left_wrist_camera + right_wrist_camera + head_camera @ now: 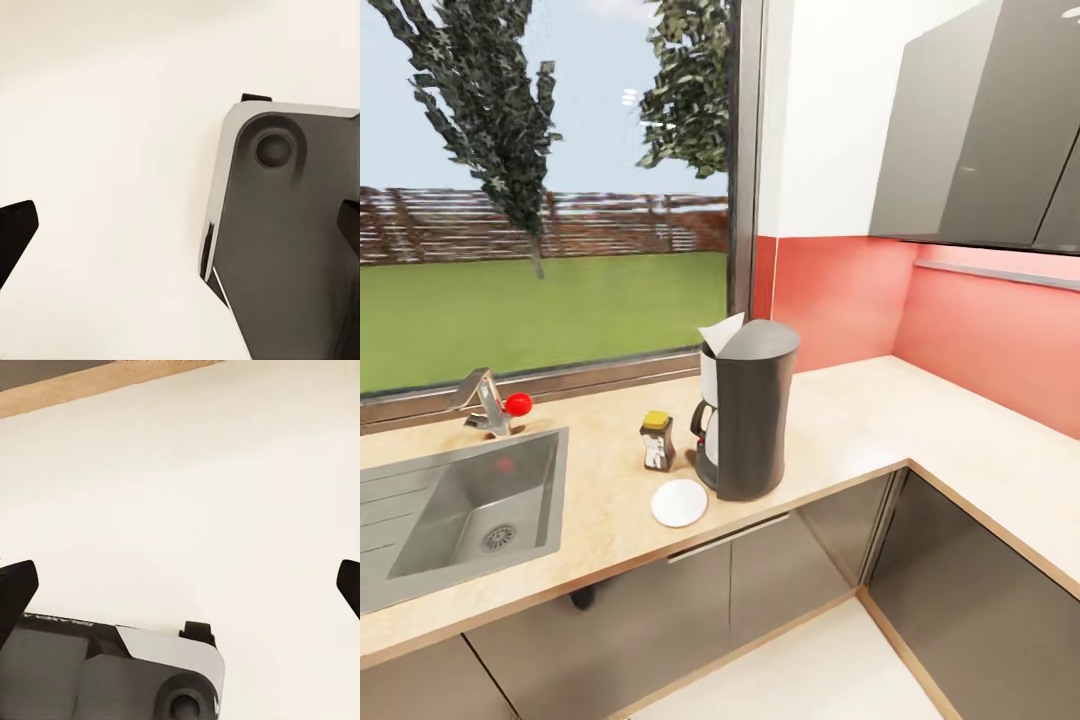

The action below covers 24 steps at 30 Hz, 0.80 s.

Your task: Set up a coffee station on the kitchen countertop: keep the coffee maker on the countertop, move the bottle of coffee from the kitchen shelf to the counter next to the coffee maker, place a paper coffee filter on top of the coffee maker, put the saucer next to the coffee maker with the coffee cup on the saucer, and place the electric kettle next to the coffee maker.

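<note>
The dark grey coffee maker [748, 410] stands upright on the light wood-grain kitchen countertop [840, 420]. A white paper coffee filter [722, 333] sticks up at its top left edge. Just left of it stands the bottle of coffee [657, 440], with a yellow cap. The white saucer [679, 502] lies bare in front of them, near the counter's edge. My left gripper [180, 232] is open over pale floor, beside a grey part of the robot's base [285, 247]. My right gripper [180, 589] is open too, over the same floor. The coffee cup, the electric kettle and the kitchen shelf are out of view.
A steel sink [470, 510] with a red-knobbed faucet [495, 400] is set into the counter at left. The counter turns a corner at right under dark grey wall cabinets [980, 130]. A large window [540, 200] runs behind the sink. Dark cabinet fronts [790, 570] stand below.
</note>
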Available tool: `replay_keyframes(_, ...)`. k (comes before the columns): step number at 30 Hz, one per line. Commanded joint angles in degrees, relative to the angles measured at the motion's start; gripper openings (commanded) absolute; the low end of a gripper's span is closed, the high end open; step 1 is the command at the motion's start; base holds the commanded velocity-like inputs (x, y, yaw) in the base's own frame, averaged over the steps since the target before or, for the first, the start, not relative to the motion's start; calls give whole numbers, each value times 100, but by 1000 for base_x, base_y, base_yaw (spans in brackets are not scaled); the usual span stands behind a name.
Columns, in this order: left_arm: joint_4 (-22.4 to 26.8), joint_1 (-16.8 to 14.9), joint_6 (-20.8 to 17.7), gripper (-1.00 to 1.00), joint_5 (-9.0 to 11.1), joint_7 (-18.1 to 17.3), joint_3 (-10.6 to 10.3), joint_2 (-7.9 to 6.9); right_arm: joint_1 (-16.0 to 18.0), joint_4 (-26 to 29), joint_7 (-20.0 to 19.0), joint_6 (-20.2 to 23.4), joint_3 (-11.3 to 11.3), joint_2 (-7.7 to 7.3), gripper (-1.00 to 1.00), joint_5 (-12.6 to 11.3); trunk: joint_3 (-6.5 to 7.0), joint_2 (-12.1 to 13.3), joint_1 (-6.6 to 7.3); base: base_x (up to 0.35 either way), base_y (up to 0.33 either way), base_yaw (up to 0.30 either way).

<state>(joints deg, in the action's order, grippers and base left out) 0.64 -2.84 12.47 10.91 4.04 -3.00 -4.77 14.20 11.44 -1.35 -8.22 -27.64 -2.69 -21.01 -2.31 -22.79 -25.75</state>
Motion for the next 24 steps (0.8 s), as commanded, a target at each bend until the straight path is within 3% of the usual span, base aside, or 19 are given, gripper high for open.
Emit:
replay_keyframes(1,-1,-6,22,100,43,9,-34,1,4,-2,-14,-22,-37,-4,100,-61,-13,-12,-3,0,0,266)
replay_keyframes(7,15,-6,33,100,43,6,-34,18,4,-5,-14,-20,-39,-3,100,-61,-13,-12,-3,0,0,274)
replay_keyframes(14,35,-6,36,100,27,1,-51,143,4,-9,-1,-14,-37,-3,100,-54,-13,-12,-3,0,0,279)
replay_keyframes(24,50,-6,36,100,25,0,-60,162,4,-17,5,-4,-40,-2,100,-44,-44,-12,-3,0,0,276)
